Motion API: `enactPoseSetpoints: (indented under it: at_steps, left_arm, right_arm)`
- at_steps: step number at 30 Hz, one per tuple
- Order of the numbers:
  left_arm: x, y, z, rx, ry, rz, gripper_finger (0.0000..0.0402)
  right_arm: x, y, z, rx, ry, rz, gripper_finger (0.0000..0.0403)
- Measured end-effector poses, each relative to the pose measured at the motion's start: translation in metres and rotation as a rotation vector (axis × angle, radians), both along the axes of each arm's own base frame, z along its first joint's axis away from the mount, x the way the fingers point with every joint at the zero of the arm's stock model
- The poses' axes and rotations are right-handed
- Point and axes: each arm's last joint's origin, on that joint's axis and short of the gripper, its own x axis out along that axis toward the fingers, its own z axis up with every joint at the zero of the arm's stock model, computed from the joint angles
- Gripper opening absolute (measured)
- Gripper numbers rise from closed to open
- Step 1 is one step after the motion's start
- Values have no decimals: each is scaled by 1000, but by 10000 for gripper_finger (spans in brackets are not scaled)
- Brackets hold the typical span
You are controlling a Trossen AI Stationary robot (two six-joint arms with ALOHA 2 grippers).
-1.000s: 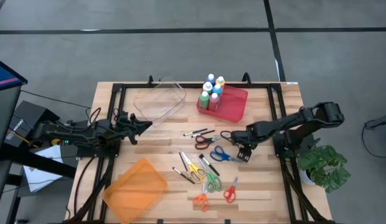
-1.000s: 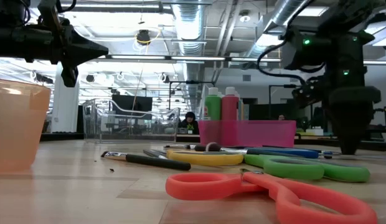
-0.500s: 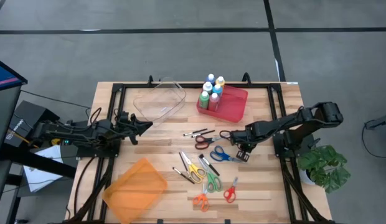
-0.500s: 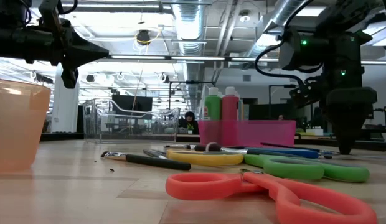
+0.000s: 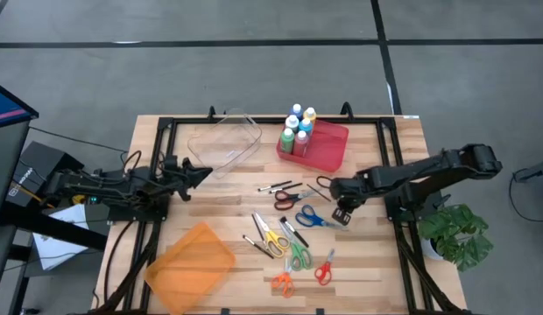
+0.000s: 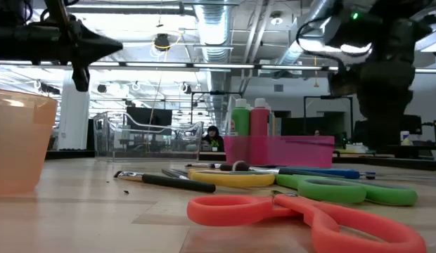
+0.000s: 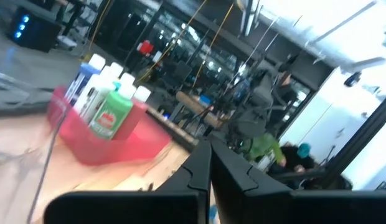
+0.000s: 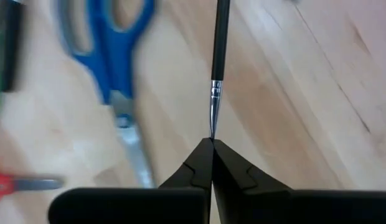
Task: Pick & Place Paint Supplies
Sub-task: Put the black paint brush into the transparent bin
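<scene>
Since a second ago: right arm lifted a little, elbow now farther out; right gripper (image 5: 335, 189) moved a little up the frame and snapped shut from wide open, fingertips pinched on the tip of a thin black paintbrush (image 8: 218, 56). Left arm barely shifted.

Wooden table (image 5: 385, 262) filling the middle of the high view. Orange bin (image 5: 190, 265) at lower left of the tabletop, tilted. Clear plastic bin (image 5: 224, 140) at upper middle. Red tray (image 5: 328, 149) at upper centre right, holding the paint bottles (image 5: 298, 128) upright in a cluster at its left end: white caps, with green, blue and yellowish bodies showing. Same bottles seen past the left gripper (image 7: 210, 163) in its wrist view, standing in the tray, green one nearest. Left gripper closed on nothing, held above the table's left side, pointing toward the clear bin.

Scissors strewn across the centre and lower centre: blue scissors (image 5: 313, 218) just below the right gripper, yellow scissors (image 5: 271, 234), green scissors (image 5: 298, 255), red scissors (image 5: 323, 269), orange scissors (image 5: 282, 283). Black markers or brushes (image 5: 278, 187) lying among them, too small to tell apart.
</scene>
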Motion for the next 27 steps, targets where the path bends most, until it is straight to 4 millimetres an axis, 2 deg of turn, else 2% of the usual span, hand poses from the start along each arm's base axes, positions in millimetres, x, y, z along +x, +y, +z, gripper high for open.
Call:
enactPoseSetpoints:
  at_steps: [8, 14, 20, 27]
  left_arm:
    - [-3, 2, 11, -137, -163, 29, 5]
    - [1, 0, 20, -154, -188, -52, 34]
    - [21, -1, 45, -116, -119, -50, 99]
    - [67, 3, 59, -90, 40, -5, 200]
  right_arm:
    - [-1, -2, 21, -4, -174, -25, 0]
    - [5, -3, 34, -25, -294, -40, 0]
    - [16, -4, 52, -71, -358, 4, 0]
    - [28, -14, 81, -161, -475, 9, 0]
